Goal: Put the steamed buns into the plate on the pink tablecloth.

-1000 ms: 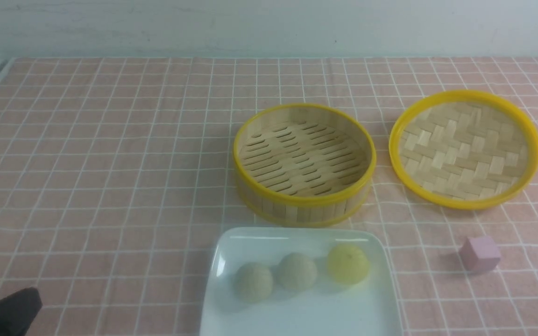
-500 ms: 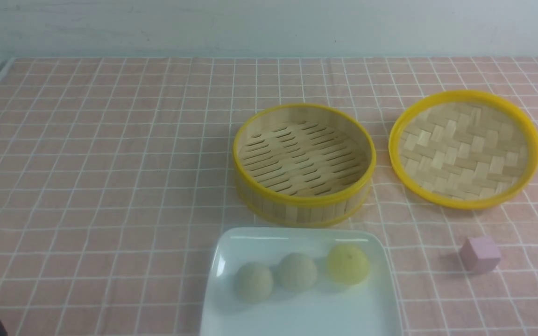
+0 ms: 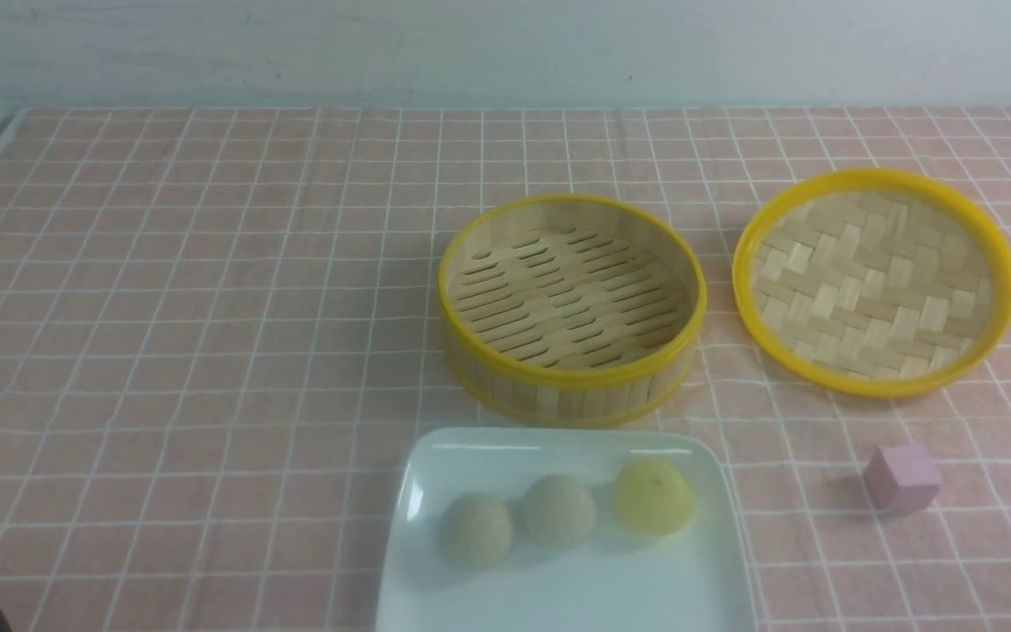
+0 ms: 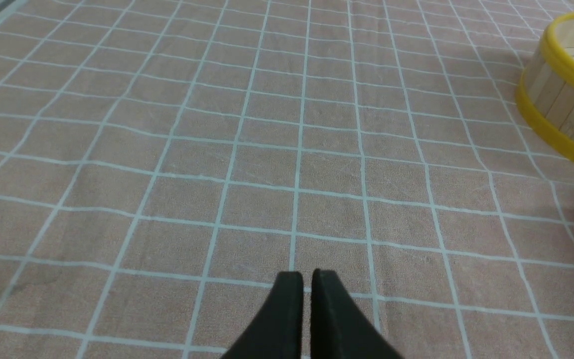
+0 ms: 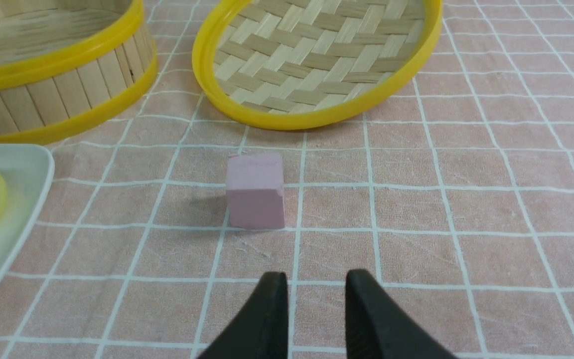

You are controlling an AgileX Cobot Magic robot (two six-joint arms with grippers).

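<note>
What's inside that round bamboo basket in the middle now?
Nothing: the bamboo steamer basket shows only its bare slatted floor, though its near wall hides a strip of it. All three steamed buns sit on the white plate.

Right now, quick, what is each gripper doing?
Left gripper: nearly shut, holding nothing, over the pink checked tablecloth.
Right gripper: partly open, empty, near the small pink-purple cube.

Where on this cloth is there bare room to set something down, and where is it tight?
The widest bare stretch of the pink tablecloth runs left of the steamer basket and the plate. A far strip lies bare along the wall. It is tight between basket and plate, between basket and lid, and around the pink cube.
</note>
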